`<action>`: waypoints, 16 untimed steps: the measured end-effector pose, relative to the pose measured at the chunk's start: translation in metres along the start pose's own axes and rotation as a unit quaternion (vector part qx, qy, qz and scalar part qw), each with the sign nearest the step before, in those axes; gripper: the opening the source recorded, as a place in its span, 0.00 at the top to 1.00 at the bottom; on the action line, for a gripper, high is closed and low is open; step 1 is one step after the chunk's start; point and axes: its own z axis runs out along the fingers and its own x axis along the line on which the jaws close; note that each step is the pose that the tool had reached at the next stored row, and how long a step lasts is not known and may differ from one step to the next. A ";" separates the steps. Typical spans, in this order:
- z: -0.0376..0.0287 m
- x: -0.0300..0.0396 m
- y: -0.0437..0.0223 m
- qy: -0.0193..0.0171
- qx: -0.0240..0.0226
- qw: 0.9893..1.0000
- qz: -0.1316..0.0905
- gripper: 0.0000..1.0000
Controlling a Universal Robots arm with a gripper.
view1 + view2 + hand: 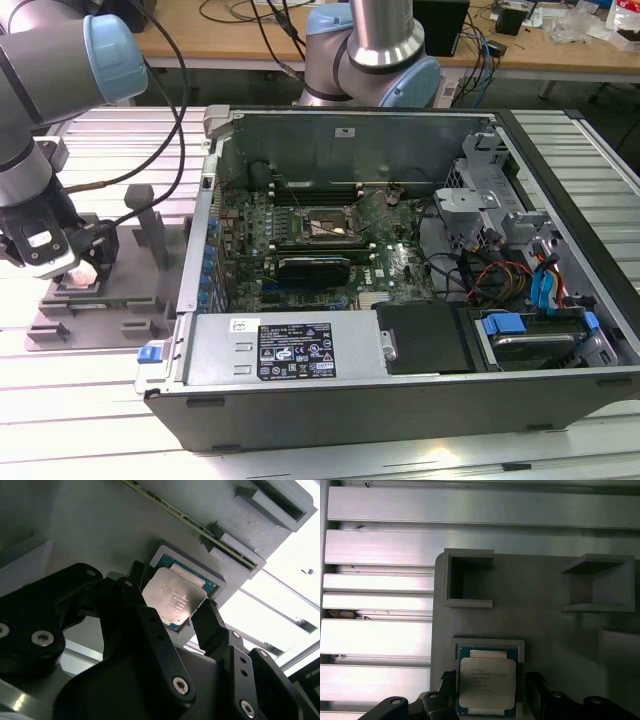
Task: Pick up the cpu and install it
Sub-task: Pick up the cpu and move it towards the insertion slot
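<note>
The work stands at the pick-up step: the cpu [486, 686] lies flat in a shallow square pocket [488, 642] of a grey holder tray [100, 312], which sits on the slatted metal table [380, 545] at the exterior view's left, right beside the open computer case [400, 395]. The arm [40, 70] reaches down over that tray, and the gripper [171, 591] hangs directly above the cpu. In both wrist views its two black fingers [206, 611] stand one on each side of the cpu, spread a little wider than it is, with a thin gap showing on at least one side, so I judge the gripper to be open and holding nothing. The cpu looks seated in its pocket, silver top up, not lifted. Inside the case, the socket [325, 226] on the green board appears uncovered and bare, so nothing of the install is done. As I read it, a good grasp from here calls for the fingers to close evenly on two opposite edges of the cpu, low enough to catch its thin rim yet clear of the pocket walls, and with only light force, since it is thin and could tip or slip if pinched off-centre. It would then have to come straight up to leave the pocket cleanly.
</note>
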 end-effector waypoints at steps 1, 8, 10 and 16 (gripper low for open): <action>0.0001 0.0000 0.0000 0.000 0.000 1.000 0.000 0.34; -0.0002 0.0000 0.0001 0.000 0.000 1.000 0.000 0.34; -0.0007 -0.0001 0.0001 0.000 0.000 1.000 0.000 0.34; -0.0001 0.0000 0.0009 0.000 -0.004 1.000 0.000 0.34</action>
